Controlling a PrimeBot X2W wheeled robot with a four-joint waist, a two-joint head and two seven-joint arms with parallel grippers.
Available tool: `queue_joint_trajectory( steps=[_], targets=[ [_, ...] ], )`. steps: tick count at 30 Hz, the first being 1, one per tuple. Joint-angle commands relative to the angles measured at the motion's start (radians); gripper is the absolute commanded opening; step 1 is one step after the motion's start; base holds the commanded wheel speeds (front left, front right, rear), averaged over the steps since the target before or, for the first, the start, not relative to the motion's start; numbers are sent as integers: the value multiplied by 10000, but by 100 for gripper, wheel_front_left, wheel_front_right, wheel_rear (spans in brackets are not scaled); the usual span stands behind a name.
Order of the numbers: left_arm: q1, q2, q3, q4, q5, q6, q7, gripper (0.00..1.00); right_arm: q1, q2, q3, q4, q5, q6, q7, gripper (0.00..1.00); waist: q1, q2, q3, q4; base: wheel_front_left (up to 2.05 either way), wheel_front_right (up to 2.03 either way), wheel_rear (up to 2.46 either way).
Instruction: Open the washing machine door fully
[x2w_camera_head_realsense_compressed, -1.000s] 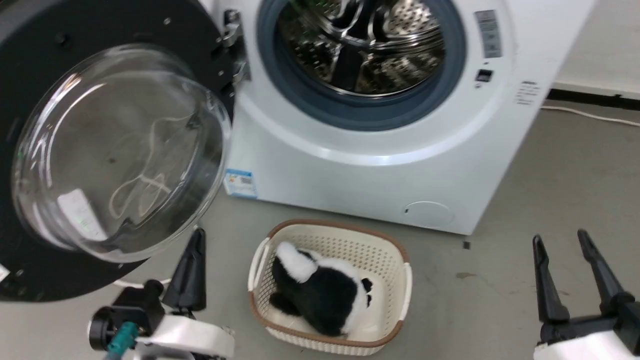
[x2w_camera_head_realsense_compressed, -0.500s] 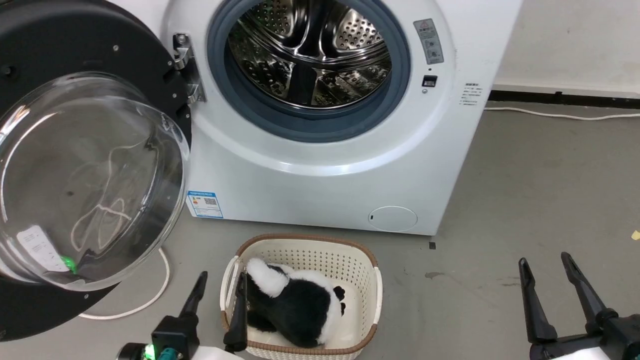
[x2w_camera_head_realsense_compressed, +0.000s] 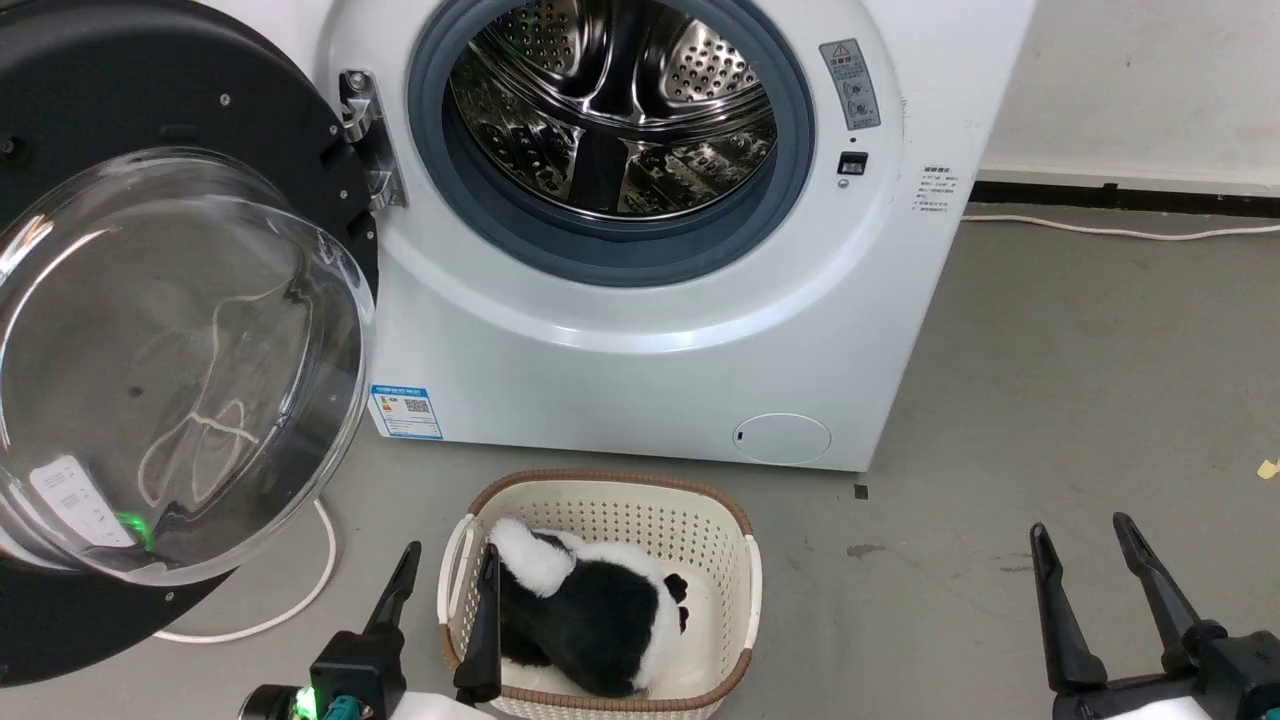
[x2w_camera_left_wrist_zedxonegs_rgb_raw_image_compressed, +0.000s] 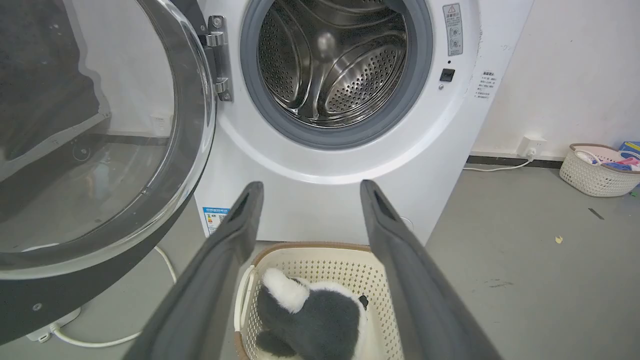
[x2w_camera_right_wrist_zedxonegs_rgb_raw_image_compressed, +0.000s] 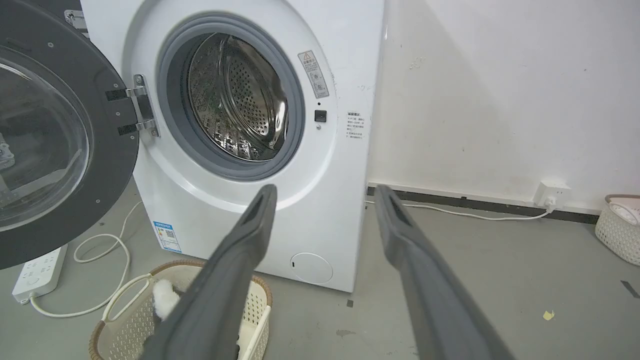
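Starting far left with the washing machine door (x2w_camera_head_realsense_compressed: 180, 360): swung wide on the hinge (x2w_camera_head_realsense_compressed: 365, 140), standing clear of the white machine body (x2w_camera_head_realsense_compressed: 620, 380). Looks about as far round as that hinge allows, though hard to call from the head view with the outer edge cut off.

Moving right to the left gripper (x2w_camera_head_realsense_compressed: 450, 552): low beside the basket (x2w_camera_head_realsense_compressed: 610, 480), spread wide, gripping nothing, apart from the door. On past the plush toy (x2w_camera_head_realsense_compressed: 590, 610) lying in the basket, and up to the drum (x2w_camera_head_realsense_compressed: 615, 110), exposed and unobstructed.

Over to the right gripper (x2w_camera_head_realsense_compressed: 1081, 528) at lower right: parted as well, empty, well apart from the machine.

To finish this well: test for any swing left. If some remains, press the black rim outward with one flat finger, slowly, keeping off the glass. If none, hold both arms back and mind the cable (x2w_camera_head_realsense_compressed: 300, 600) on the floor under the door.
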Motion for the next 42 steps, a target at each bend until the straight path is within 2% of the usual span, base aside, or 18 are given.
queue_joint_trajectory(
  steps=[1,10,11,42],
  targets=[
    [35,7,-50,-36,-67,55,-53,100,77,42,30,19,72,8,-43,100,0,0,-2,20,0,0,0],
    [20,6,-144,-7,-293,27,-53,100,89,43,72,92,107,8,-43,100,0,0,31,91,0,0,0],
    [-2,-4,-176,11,-364,-14,12,0,-9,0,78,75,70,0,8,0,0,0,33,96,0,0,0],
    [-56,-3,133,-365,-5,-53,593,0,-247,8,304,89,-53,2,591,0,0,0,27,-63,0,0,0]
  ],
)
